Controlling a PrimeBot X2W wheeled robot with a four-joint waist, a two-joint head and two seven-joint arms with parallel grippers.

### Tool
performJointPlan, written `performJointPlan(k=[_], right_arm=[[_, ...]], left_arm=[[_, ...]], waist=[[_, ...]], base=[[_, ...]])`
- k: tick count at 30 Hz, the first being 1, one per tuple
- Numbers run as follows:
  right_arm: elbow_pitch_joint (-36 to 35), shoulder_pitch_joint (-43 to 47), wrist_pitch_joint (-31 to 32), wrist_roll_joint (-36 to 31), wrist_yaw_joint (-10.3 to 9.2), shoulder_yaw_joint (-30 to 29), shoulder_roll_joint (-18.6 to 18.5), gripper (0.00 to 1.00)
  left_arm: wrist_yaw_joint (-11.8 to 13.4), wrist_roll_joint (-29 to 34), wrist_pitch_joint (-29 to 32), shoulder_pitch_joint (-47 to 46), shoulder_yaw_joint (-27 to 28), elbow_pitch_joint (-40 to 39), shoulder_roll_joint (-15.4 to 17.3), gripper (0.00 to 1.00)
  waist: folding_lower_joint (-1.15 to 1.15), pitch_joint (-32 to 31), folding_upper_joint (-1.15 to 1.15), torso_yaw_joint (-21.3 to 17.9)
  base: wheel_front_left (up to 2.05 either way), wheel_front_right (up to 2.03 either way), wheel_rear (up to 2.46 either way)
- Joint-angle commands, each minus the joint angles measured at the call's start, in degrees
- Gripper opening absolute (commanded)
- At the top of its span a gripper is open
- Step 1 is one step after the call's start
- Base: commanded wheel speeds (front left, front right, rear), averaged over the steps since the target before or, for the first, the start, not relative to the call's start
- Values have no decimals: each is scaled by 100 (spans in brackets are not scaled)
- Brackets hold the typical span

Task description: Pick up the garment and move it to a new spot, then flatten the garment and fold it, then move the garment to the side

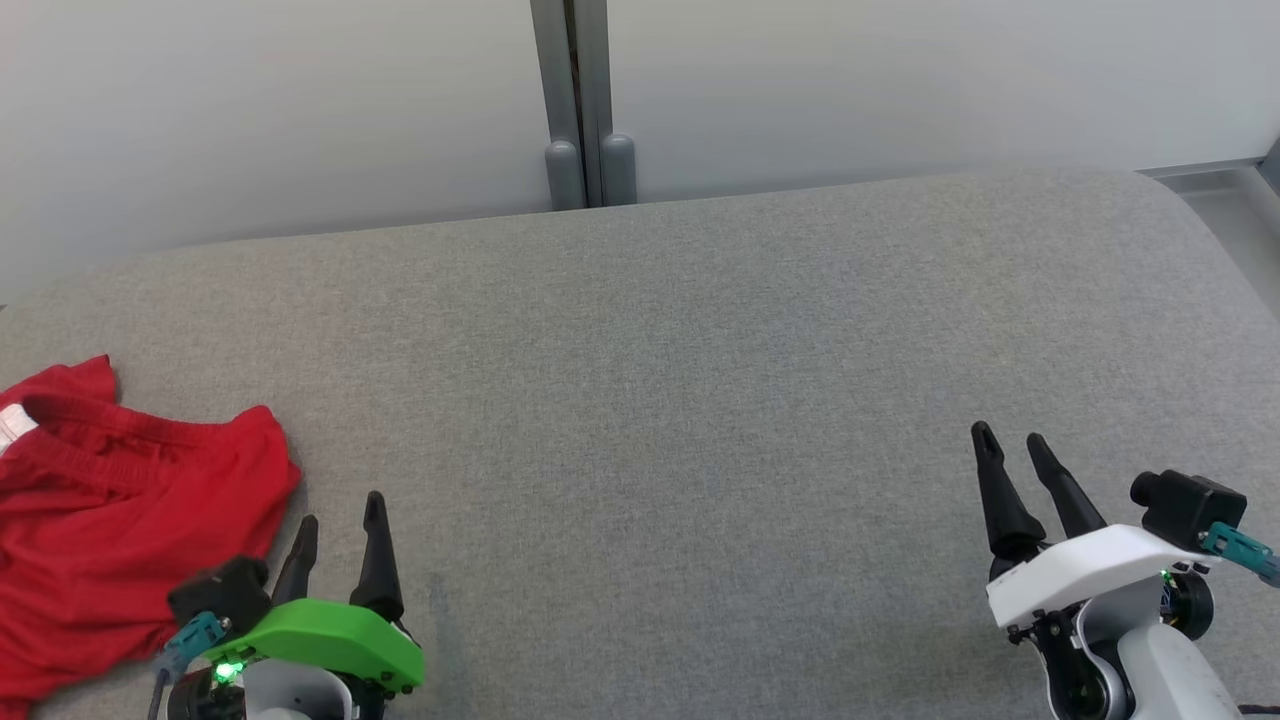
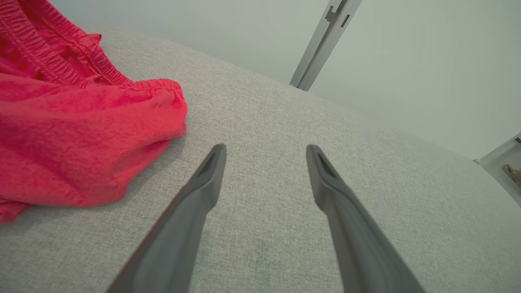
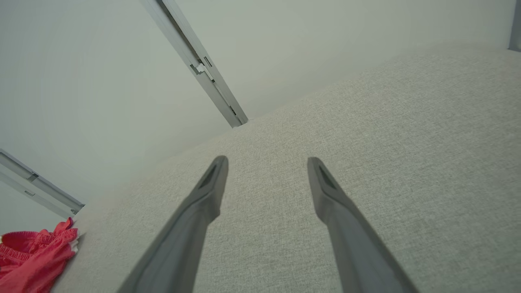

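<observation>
Evidently unstarted, the red garment [image 1: 120,520] lies crumpled at lower left beside the spread left gripper [image 1: 340,520], nearest for grasping, while the right gripper [image 1: 1015,450] waits spread at lower right.

The left gripper [image 1: 341,508] has two long, tapering black fingers [image 1: 378,560], a bright green cover [image 1: 330,640], a small black camera [image 1: 220,590] with a teal plug [image 1: 195,635], and a glowing green lamp [image 1: 228,672]. The right gripper [image 1: 1009,433] looks alike, but with a white cover [image 1: 1090,565].

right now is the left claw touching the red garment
Apart. The left wrist view shows a strip of grey cushion between the open left claw and the red garment.
</observation>
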Motion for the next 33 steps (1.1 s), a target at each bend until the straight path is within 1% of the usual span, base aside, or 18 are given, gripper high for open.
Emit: performJointPlan(k=[1,11,17,20,25,33], right_arm=[[-28,-128,-66,-191,1,-14,-38,100],[-111,-130,-215,-827,1,-99,25,100],[-235,-151,-299,-1204,1,-90,53,100],[-297,-160,-340,-1388,2,-132,73,100],[-131,-101,-410,-1665,2,-154,110,100],[75,1,-509,-2119,2,-110,130,100]], left_arm=[[-4,159,-67,-96,-24,-12,72,100],[29,690,-215,-82,-101,44,71,100],[86,1035,-300,-148,-100,-161,48,100],[108,1075,-339,-139,12,-274,-20,100],[84,1413,-410,-36,28,-232,-42,100],[178,1874,-507,130,-75,-20,-90,100]], waist=[[0,-5,0,0],[0,-15,0,-3],[0,6,0,1],[0,12,0,5],[0,9,0,-8],[0,1,0,-1]], base=[[0,0,0],[0,0,0],[0,0,0],[0,0,0],[0,0,0],[0,0,0]])
